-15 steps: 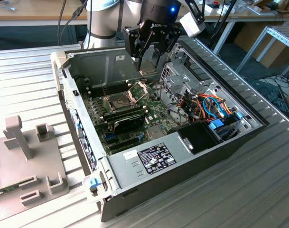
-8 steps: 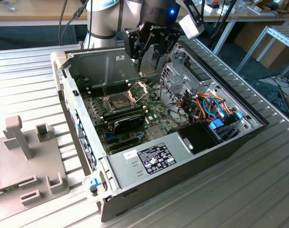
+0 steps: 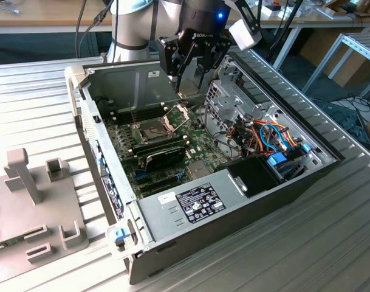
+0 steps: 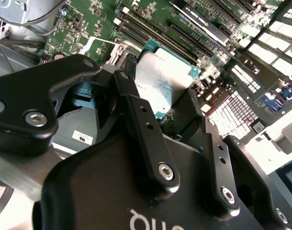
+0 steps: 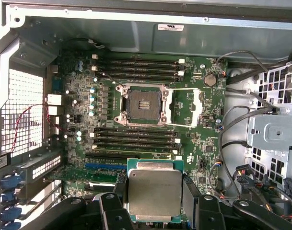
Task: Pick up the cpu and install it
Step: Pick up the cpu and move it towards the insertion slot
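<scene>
Exterior view, near side: slatted grey counter (image 3: 330,243), with a grey fixture (image 3: 33,201) of upright posts at the exterior view's left, apart from the open computer case (image 3: 166,258). Nearest inside the case is a labelled metal box (image 3: 197,204). Toward the exterior view's right of it lies a tangle of orange and blue cables (image 3: 273,137). Behind these the green motherboard (image 3: 200,146) lies flat. A black expansion card (image 3: 163,157) stands on it between the metal box and the socket (image 3: 153,129). Socket open, contacts bare, its hinged frame (image 3: 180,112) tipped up just beside it. Farther back, the arm (image 3: 133,24) hangs the tool (image 3: 188,73) over the far end of the case, above the board. First wrist view: the tool's black fingers (image 5: 190,191) are clamped on two opposite edges of the cpu (image 5: 154,194), which hangs clear of the board and is not seated. Rows of memory slots (image 5: 136,139) lie between the cpu and the socket in this view, and a perforated drive cage (image 5: 273,129) with loose grey leads stands off to one side. The cpu is held flat, dull metal top toward the camera, with a green rim showing round it. It is close to square, so no clear long axis. Its edges run parallel to the socket's edges and to the slots.
</scene>
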`<state>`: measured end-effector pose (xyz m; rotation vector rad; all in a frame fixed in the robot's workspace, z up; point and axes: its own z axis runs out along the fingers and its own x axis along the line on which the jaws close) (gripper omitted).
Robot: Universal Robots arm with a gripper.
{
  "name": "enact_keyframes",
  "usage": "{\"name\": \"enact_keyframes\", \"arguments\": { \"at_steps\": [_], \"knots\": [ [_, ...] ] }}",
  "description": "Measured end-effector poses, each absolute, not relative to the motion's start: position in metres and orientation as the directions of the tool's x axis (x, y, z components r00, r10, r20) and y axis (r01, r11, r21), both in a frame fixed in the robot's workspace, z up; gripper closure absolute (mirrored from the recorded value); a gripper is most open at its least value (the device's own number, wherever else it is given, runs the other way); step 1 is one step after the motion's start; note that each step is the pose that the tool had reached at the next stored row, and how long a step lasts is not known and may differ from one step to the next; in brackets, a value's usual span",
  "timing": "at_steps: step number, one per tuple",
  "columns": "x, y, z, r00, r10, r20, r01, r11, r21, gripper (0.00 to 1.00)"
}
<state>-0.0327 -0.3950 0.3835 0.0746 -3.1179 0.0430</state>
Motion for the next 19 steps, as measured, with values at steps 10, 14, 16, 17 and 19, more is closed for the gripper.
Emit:
{"name": "enact_keyframes", "arguments": {
  "at_steps": [10, 14, 16, 17, 19],
  "knots": [
    [-0.033, -0.395, 0.383, -0.999, -0.047, 0.023, -0.048, 0.998, -0.027, 0.45],
    [-0.033, -0.394, 0.379, -0.999, -0.047, 0.023, -0.048, 0.998, -0.027, 0.45],
    [-0.033, -0.392, 0.376, -0.999, -0.047, 0.023, -0.048, 0.998, -0.027, 0.45],
    [-0.033, -0.391, 0.374, -0.999, -0.047, 0.023, -0.048, 0.998, -0.027, 0.45],
    [-0.033, -0.387, 0.371, -0.999, -0.047, 0.023, -0.048, 0.998, -0.027, 0.45]
  ]
}}
